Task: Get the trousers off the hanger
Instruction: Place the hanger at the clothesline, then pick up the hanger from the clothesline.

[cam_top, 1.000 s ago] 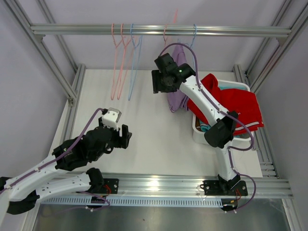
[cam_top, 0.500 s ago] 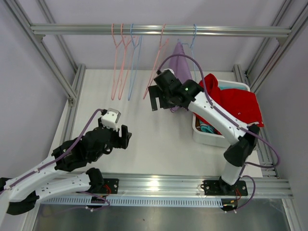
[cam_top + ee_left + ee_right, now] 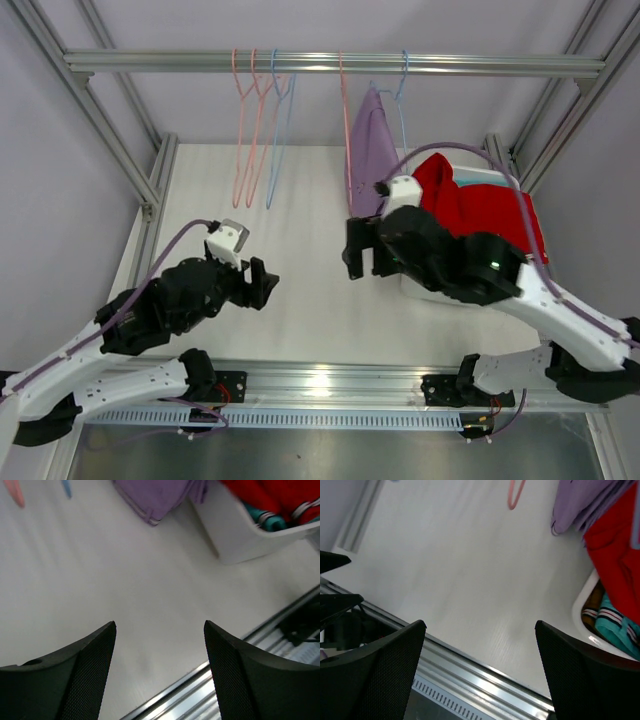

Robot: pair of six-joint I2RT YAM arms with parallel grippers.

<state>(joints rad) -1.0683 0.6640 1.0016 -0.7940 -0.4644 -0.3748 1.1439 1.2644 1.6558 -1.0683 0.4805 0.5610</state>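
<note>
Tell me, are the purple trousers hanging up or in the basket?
Hanging up. The lavender trousers dangle from the top rail on a hanger, beside the white basket, not inside it.

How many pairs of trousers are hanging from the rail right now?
1. The lavender trousers hang from the rail right of centre, just left of the white bin. The red trousers lie draped over that bin, not hanging. None appears hidden.
</note>
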